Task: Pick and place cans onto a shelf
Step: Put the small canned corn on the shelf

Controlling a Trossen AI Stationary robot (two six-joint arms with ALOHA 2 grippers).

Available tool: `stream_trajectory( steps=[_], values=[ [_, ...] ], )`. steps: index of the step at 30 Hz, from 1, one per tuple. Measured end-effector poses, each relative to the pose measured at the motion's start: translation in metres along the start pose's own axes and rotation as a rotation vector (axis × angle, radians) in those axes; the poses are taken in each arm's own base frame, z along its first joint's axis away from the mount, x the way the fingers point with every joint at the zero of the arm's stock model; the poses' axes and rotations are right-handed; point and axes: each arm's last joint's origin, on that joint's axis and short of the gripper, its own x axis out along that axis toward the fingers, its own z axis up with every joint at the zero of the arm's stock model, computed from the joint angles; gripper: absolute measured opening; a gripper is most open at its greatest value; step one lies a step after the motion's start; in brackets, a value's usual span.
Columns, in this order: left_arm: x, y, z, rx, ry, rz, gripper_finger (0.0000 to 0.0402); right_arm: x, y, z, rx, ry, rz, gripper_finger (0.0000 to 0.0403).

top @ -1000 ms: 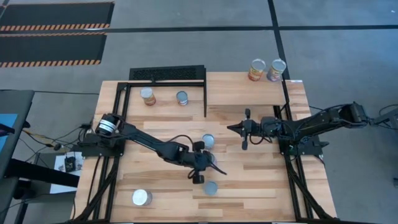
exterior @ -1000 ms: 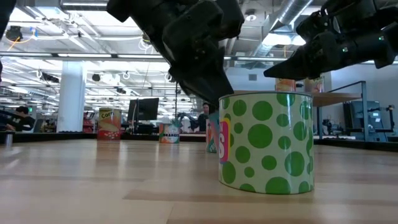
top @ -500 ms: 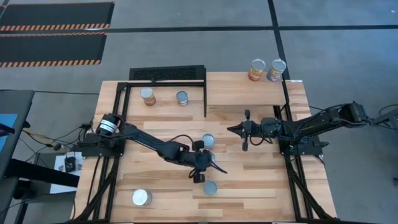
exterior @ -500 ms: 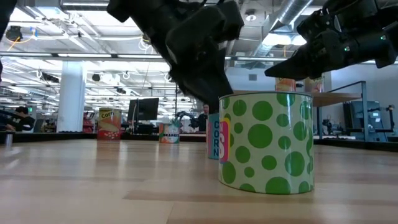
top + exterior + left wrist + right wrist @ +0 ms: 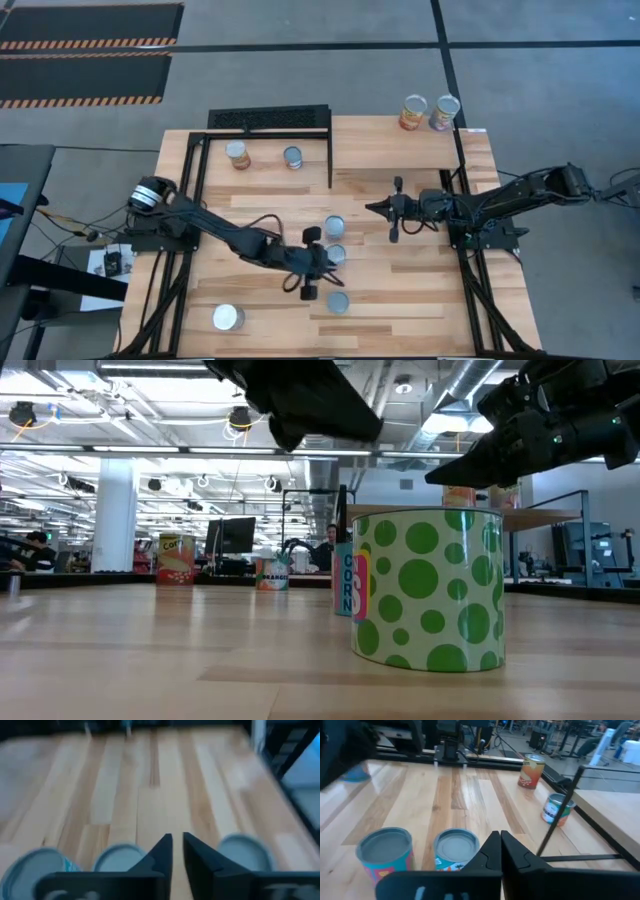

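Observation:
Three cans stand in a row at the table's middle: a far one (image 5: 335,226), a middle one (image 5: 336,254) and a near one (image 5: 338,301). My left gripper (image 5: 327,268) is shut and empty, raised over the table between the middle can (image 5: 120,861) and the near can (image 5: 241,851). My right gripper (image 5: 383,208) is shut and empty, hovering right of the far can (image 5: 456,847). Another can (image 5: 228,317) stands at the near left. Two cans (image 5: 237,153) (image 5: 292,156) stand at the far left. Two more (image 5: 413,111) (image 5: 445,111) stand on the wooden shelf (image 5: 380,135).
A black mesh rack (image 5: 268,118) stands at the far edge, with black posts (image 5: 330,160) beside the wooden shelf. In the low view a green-dotted can (image 5: 428,588) stands close, with a can marked CORN (image 5: 344,582) behind it. Bare wood lies at the near right.
My left gripper has gone up, toward the top of the low view. The middle can, which the gripper covered from above, now shows in the high view. My right arm has kept still.

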Motion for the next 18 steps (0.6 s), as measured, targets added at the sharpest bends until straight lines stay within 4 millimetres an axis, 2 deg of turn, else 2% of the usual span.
stream_trajectory(
  steps=[2,6,15,18],
  values=[
    [-0.011,0.005,-0.008,-0.03,-0.06,-0.02,0.0007,0.001,0.0,-0.001,0.0,0.005,-0.006,0.0008],
    [-0.03,0.019,-0.028,-0.082,-0.166,-0.035,0.0008,0.005,0.001,0.003,-0.001,0.009,-0.007,0.0008],
    [-0.071,0.054,-0.07,-0.102,-0.373,0.032,0.0003,0.039,0.018,0.016,-0.033,0.087,0.027,0.001],
    [-0.08,0.068,-0.087,-0.121,-0.413,0.065,0.0004,0.05,0.027,0.029,-0.048,0.114,0.055,0.0011]
  ],
)
